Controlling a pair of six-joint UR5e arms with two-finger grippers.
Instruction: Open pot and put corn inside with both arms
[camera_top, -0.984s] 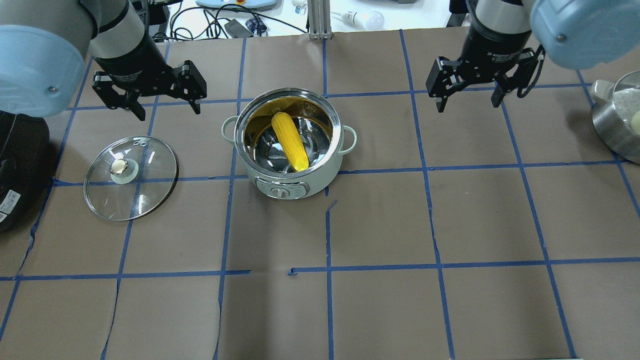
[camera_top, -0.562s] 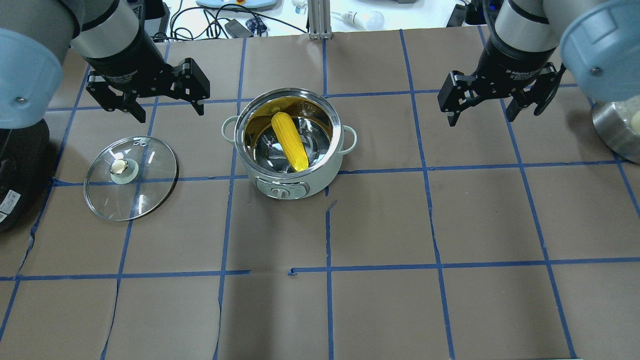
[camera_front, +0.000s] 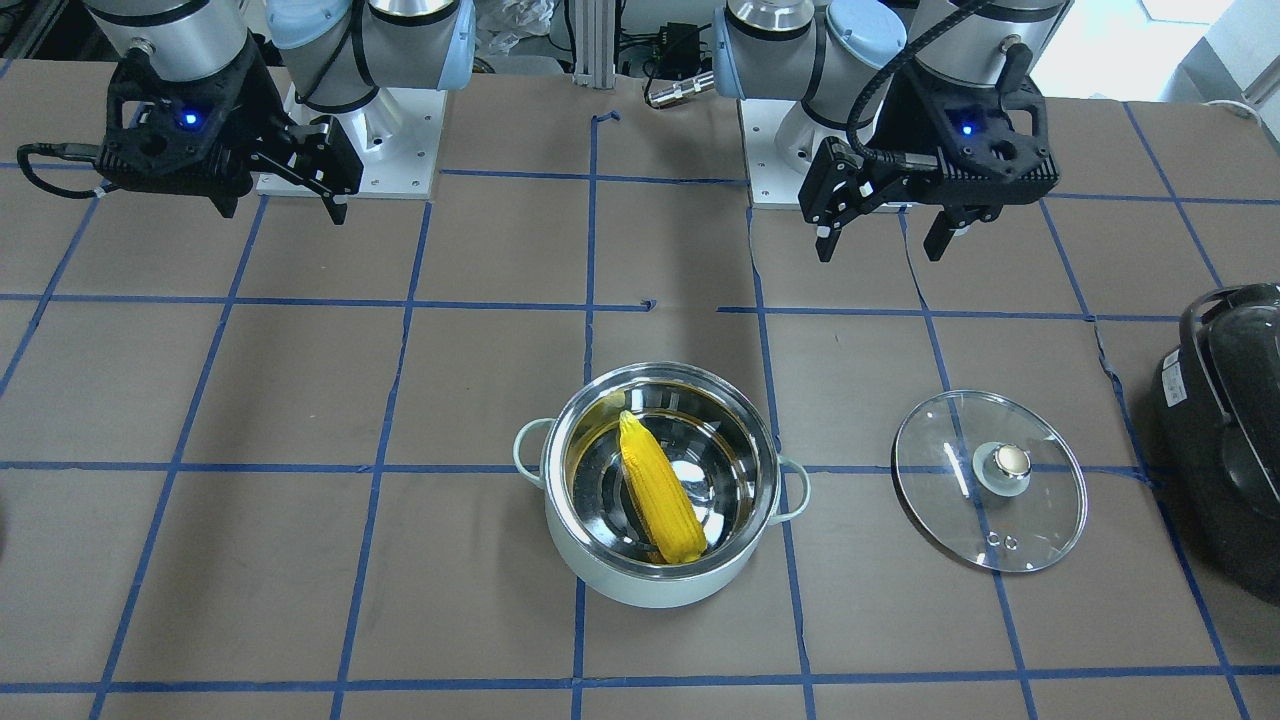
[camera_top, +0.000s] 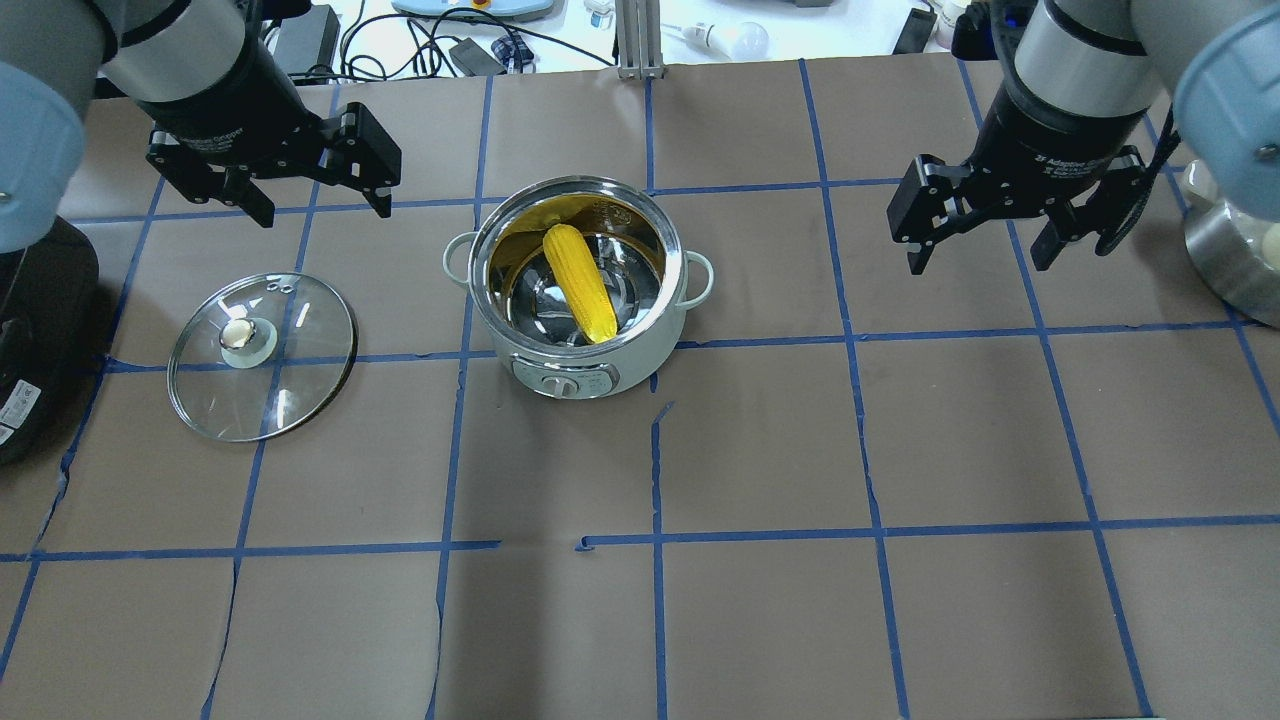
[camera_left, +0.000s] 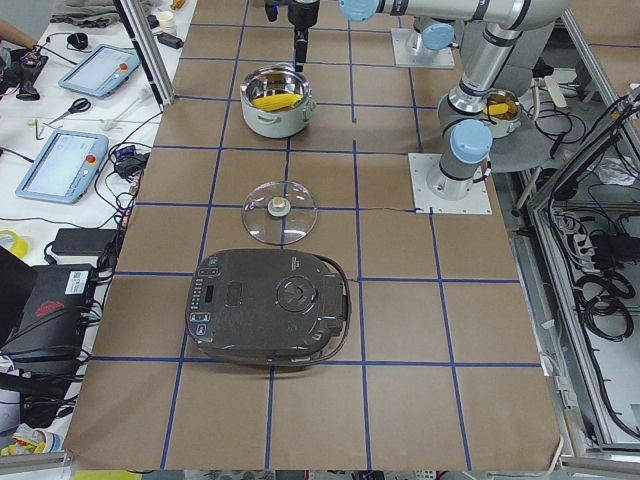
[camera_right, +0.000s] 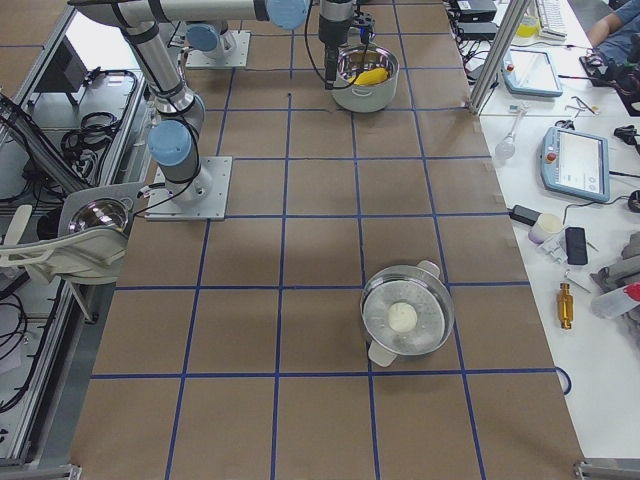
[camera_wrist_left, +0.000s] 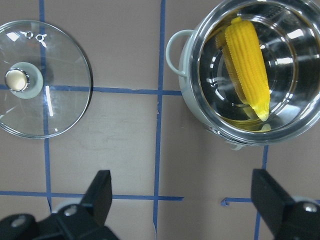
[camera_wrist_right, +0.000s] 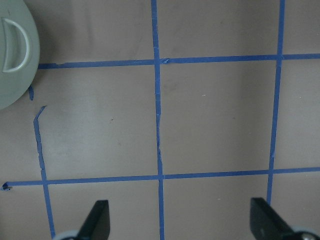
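The corn (camera_top: 578, 282) is seen lying slantwise inside the pot (camera_top: 645, 350), pointed end toward the robot's side of the rim. The glass lid (camera_top: 290, 380) is laid flat on the table (camera_top: 760, 450) off to the left, with a gap of brown paper left between its edge and the pot's handle. The left gripper (camera_top: 324, 215) is held up with its jaws spread wide, out past the lid. The right gripper (camera_top: 980, 265) is spread just as wide, well apart from the pot. The lid is hemmed in on its outer side by a black appliance (camera_top: 30, 340), and a steel pot (camera_top: 1225, 260) is parked near the right gripper.
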